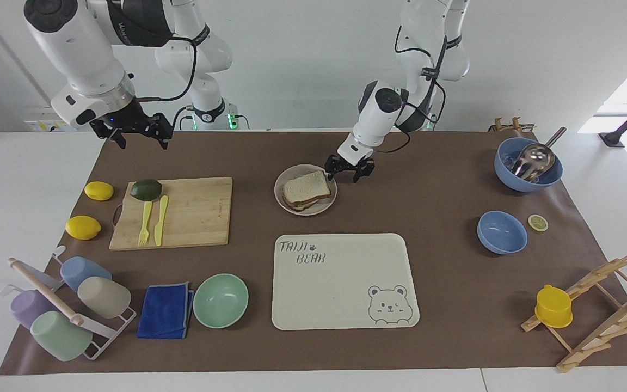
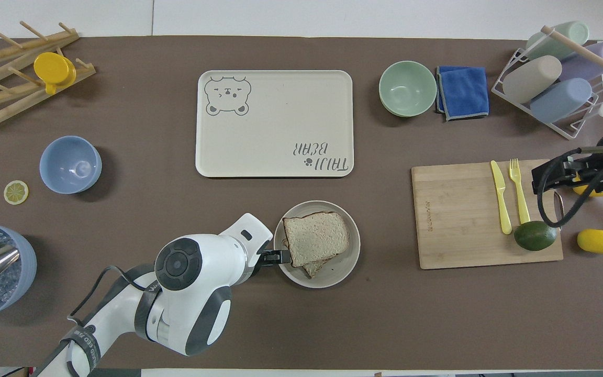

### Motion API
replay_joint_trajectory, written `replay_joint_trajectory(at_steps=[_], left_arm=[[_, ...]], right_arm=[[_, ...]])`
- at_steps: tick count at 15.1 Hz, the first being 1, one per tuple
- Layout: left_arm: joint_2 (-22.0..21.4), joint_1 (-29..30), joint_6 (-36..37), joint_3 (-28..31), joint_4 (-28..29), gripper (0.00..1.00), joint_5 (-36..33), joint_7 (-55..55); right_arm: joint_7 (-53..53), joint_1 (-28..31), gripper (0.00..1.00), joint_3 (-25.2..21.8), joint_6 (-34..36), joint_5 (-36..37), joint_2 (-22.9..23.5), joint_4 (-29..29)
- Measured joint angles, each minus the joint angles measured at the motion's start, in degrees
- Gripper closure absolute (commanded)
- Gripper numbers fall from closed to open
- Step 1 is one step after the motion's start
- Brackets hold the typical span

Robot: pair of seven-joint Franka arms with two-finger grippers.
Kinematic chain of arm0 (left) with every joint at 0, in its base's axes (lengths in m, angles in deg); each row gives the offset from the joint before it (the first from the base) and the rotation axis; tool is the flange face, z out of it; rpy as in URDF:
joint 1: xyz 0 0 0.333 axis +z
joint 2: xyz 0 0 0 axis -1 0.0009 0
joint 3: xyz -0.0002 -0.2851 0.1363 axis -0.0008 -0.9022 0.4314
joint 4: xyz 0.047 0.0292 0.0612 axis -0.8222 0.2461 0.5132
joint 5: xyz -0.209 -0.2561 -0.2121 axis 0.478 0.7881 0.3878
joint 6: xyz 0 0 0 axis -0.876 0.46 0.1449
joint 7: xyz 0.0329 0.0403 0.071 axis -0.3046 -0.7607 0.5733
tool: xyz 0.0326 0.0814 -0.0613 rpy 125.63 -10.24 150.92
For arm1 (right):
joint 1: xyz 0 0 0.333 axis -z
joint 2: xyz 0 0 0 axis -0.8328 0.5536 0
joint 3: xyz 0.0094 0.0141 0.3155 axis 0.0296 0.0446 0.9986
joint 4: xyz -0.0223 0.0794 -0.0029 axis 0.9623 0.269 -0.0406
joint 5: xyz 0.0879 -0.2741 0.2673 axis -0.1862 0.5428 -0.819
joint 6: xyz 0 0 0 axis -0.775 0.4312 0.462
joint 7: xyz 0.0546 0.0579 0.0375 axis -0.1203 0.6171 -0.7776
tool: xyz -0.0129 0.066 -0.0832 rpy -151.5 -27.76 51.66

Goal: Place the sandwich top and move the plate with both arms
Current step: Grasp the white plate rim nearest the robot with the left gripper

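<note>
The left arm point(image 1: 374, 106) reaches down to the plate point(image 2: 346, 262), and its jaws stand apart at the rim on the side toward the left arm's end of the counter. One tip looks to be just above the rim; whether it touches I cannot tell. The right arm point(image 1: 82, 60) waits up in the air, jaws apart, over the cutting board's point(image 2: 458, 220) edge at its own end of the counter.

The sandwich top point(image 2: 316, 238) lies on the plate, resting on the lower slice and a little askew of it, so the placing looks done and the carry is the step in hand. To do it well, the left jaws should straddle the rim only, one tip under and one over, staying clear of the crust that sits close by. Close gently – a hard pinch could tip the shallow plate. I would hold off lifting until the right arm takes the rim at its end, then raise both together and level toward the bear tray point(image 2: 275, 120), farther from the robots – slowly, since the bread is loose
</note>
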Motion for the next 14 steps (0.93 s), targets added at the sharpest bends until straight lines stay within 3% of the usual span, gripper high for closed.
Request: replay_joint_trajectory(at_steps=[4,12,14], left_arm=[[1.2,-0.9,-2.2,0.0,0.0,0.24,3.1,0.0],[1.2,-2.0,-2.9,0.0,-0.1,0.74,3.3,0.0],[1.3,-2.5,-3.4,0.0,-0.2,0.75,3.3,-1.0]], right_arm=[[0.0,0.0,0.00,0.0,-0.1,0.0,0.0,0.5],[0.0,0.3,0.00,-0.1,0.0,0.0,-0.1,0.7],[-0.1,0.3,0.00,-0.1,0.0,0.0,-0.3,0.7]])
